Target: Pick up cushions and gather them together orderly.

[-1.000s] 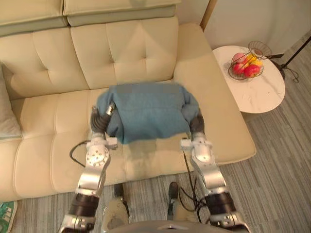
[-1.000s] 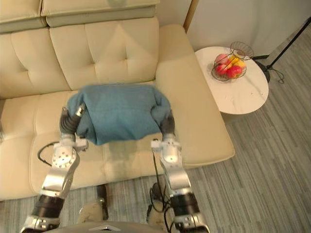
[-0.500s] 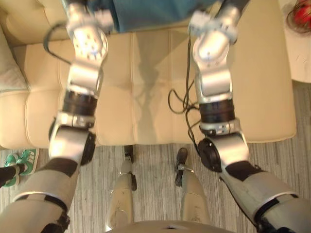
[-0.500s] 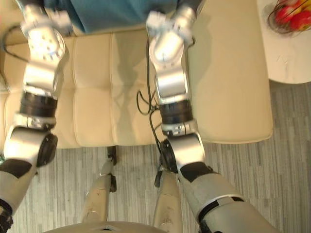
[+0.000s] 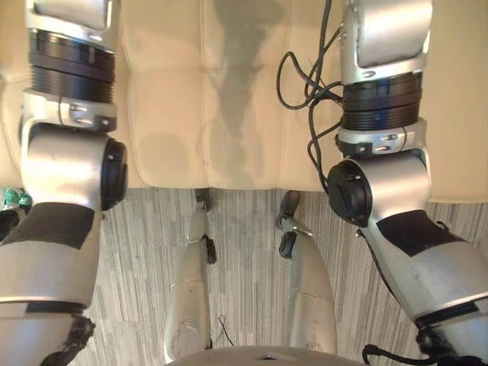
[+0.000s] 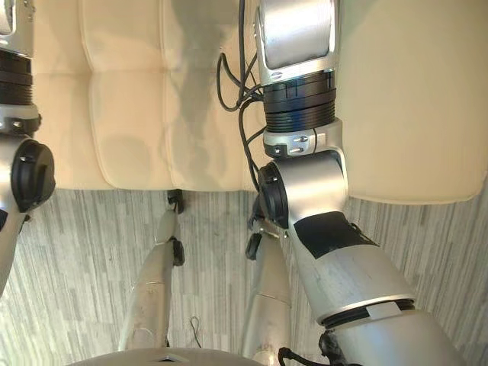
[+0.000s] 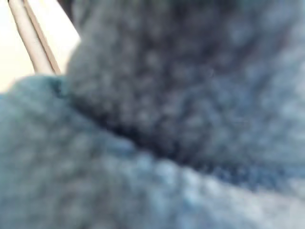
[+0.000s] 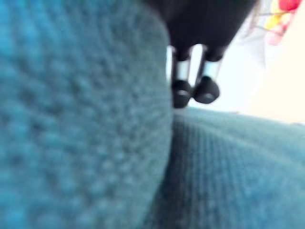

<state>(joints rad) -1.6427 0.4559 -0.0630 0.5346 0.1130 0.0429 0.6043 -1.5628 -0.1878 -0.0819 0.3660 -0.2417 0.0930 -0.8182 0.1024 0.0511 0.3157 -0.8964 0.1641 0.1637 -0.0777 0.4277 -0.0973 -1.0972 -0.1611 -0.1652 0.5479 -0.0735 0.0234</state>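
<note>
- The right hand (image 8: 202, 28) is at the top centre of the right wrist view. Its dark cover is above, and two silver fingers (image 8: 181, 71) bend down from it.
- The dark fingertips (image 8: 207, 93) press into the blue cushion (image 8: 71, 119). The fabric bulges up thickly beside them on the left side of the frame, so the hand is gripping the cushion.
- The cushion also takes up the lower part of that frame. A crease runs down from the fingertips, between the bulge and the flatter stretch at lower right.
- At the upper right corner, beyond the cushion, there are red and yellow blobs (image 8: 281, 9) against something pale. They are too blurred to name.
- I cannot tell the state of the left hand. In the left wrist view the cushion's nubbly blue fabric (image 7: 167, 119) lies right up against the lens, and a dark fold crosses it from the left towards lower right.
- At the upper left of that frame a thin pale rod (image 7: 31, 40) slants across a cream background.
- In the eye views the left arm (image 5: 69, 99) and the right arm (image 5: 381, 99) rise out of the top edge, one at each side of the frame.
- Between and behind the arms, across the upper half of the frame, lies the cream sofa seat (image 5: 229, 91).
- Below the seat's front edge, in the lower half, is grey striped floor (image 5: 244, 221).
</note>
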